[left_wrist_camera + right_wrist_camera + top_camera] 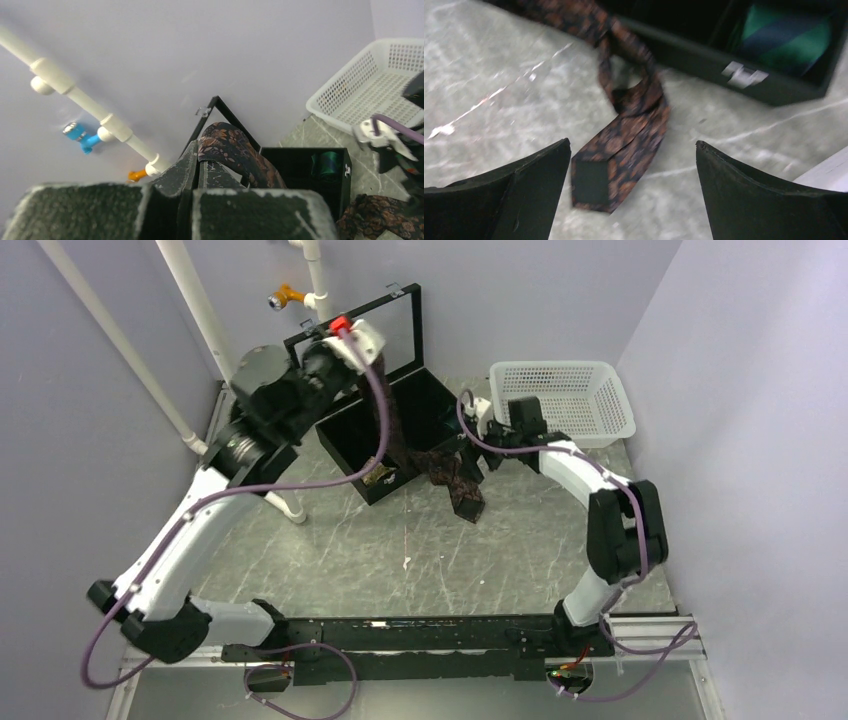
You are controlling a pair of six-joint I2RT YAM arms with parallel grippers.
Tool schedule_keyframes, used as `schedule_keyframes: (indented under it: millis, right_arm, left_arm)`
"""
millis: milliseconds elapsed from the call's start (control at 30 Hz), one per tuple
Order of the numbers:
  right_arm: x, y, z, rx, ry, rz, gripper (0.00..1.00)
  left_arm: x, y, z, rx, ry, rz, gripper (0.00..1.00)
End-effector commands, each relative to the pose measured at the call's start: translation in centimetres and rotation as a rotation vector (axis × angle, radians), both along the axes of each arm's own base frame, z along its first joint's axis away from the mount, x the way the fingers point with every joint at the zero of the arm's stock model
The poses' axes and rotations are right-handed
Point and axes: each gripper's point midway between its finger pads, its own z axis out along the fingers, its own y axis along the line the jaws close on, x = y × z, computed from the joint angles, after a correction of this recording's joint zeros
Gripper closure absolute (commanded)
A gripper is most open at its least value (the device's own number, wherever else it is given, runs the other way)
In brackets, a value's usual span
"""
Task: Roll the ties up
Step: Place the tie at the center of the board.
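My left gripper [368, 352] is raised above the open black box [352, 448] and is shut on the dark brown-maroon tie [384, 418]. In the left wrist view its fingers [220, 172] pinch a fold of that tie [235, 147]. The tie hangs down over the box front, and its end lies on the table [462, 490]. My right gripper [478, 450] is open and low over that end. In the right wrist view the tie end [621, 160] lies between the spread fingers [534, 175], untouched. A rolled teal tie [784, 37] sits in the box. The tan tie is in the box's front left corner.
A white mesh basket [565, 400] stands at the back right, beside the right arm. The box lid [400, 315] stands upright against the back wall. White pipes [195, 330] run along the left wall. Grey marbled table [420, 560] lies in front of the box.
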Motion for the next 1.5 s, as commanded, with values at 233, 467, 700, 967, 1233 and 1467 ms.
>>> schedule_keyframes:
  millis: [233, 467, 700, 967, 1233, 1467]
  right_arm:
    - [7.2, 4.9, 3.5, 0.05, -0.137, 0.177, 0.09]
    - [0.4, 8.7, 5.7, 0.17, -0.047, 0.401, 0.08]
    - [-3.6, 10.9, 1.6, 0.102, -0.051, 0.544, 0.05]
    - [-1.5, 16.3, 1.4, 0.141, -0.205, 0.53, 0.0]
    - [-2.6, 18.7, 2.0, 0.165, -0.188, 0.674, 0.0]
    - [-5.2, 20.8, 0.2, 0.148, -0.15, 0.776, 0.1]
  left_arm:
    - [-5.6, 2.3, 5.1, -0.07, -0.19, -0.171, 1.0]
    - [-4.9, 3.5, 6.2, -0.065, -0.221, -0.117, 1.0]
    - [-4.5, 4.3, 5.6, -0.056, -0.209, -0.096, 1.0]
    - [-4.4, 4.9, 6.6, -0.076, -0.224, -0.094, 1.0]
    - [-7.9, 4.8, 9.7, -0.103, -0.324, -0.197, 1.0]
    - [-9.3, 5.7, 11.0, -0.123, -0.415, -0.185, 0.98]
